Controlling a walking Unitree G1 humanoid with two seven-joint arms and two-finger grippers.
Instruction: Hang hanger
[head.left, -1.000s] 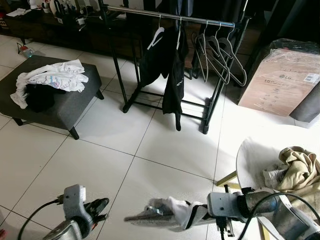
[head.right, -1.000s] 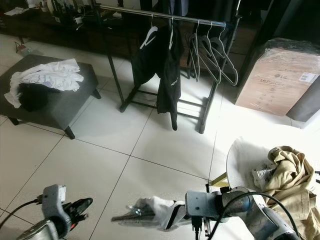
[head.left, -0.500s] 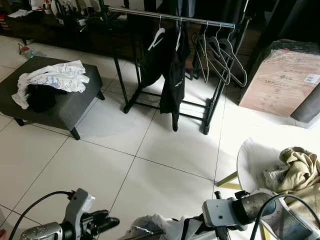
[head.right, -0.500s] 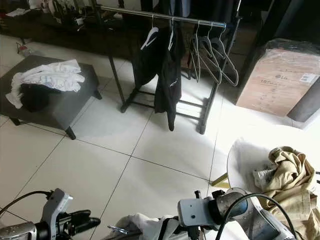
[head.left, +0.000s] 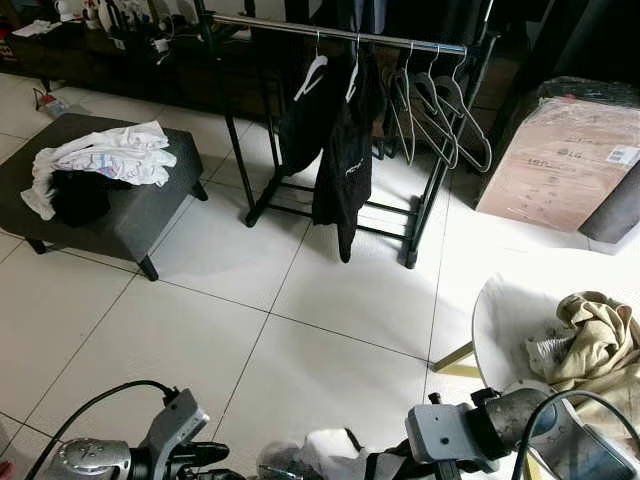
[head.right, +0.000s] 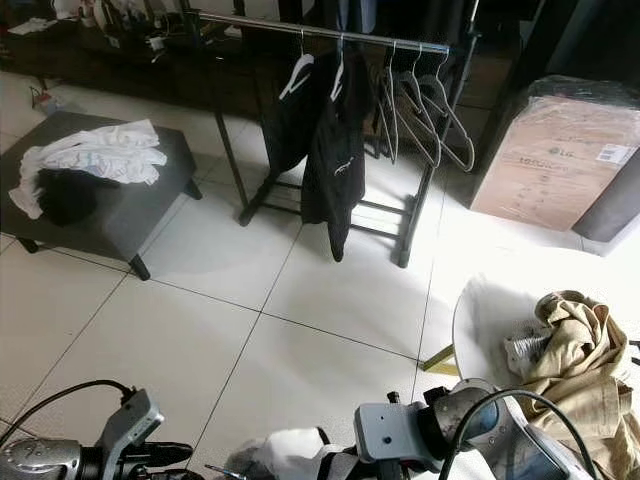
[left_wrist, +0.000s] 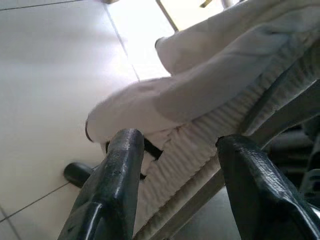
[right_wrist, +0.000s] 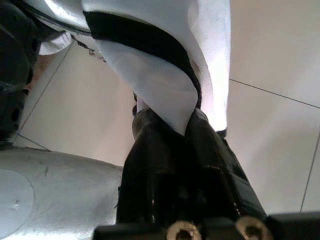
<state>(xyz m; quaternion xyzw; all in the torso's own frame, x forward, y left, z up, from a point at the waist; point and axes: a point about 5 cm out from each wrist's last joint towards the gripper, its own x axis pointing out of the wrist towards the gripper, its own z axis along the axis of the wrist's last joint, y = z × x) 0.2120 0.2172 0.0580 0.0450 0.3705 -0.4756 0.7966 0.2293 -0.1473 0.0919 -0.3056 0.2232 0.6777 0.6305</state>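
The clothes rack (head.left: 340, 35) stands across the tiled floor (head.left: 330, 300), well apart from the robot. Its rail carries two dark garments (head.left: 335, 130) and a group of bare hangers (head.left: 440, 115) toward the right end. A grey ottoman (head.left: 130, 215) with loose laundry sits to the left, a cardboard box (head.left: 565, 150) to the right, and a white table (head.left: 500, 320) holding a beige garment (head.left: 600, 345) is just beside the right arm.

The white garment (right_wrist: 165, 65) with a black band is held low in front of the body. The right gripper (right_wrist: 167, 150) has its jaws closed on a fold of it. The left gripper (left_wrist: 175, 165) has its jaws wide, one finger on each side of the ribbed edge, not yet pinching. A dark curved piece beside that edge may be part of the hanger; this cannot be confirmed.

Judgement: the garment is being readied for carrying. The left jaws should close on the ribbed edge before walking. The bundle should be lifted clear of the floor and brought to the free rail space between the dark garments and the bare hangers
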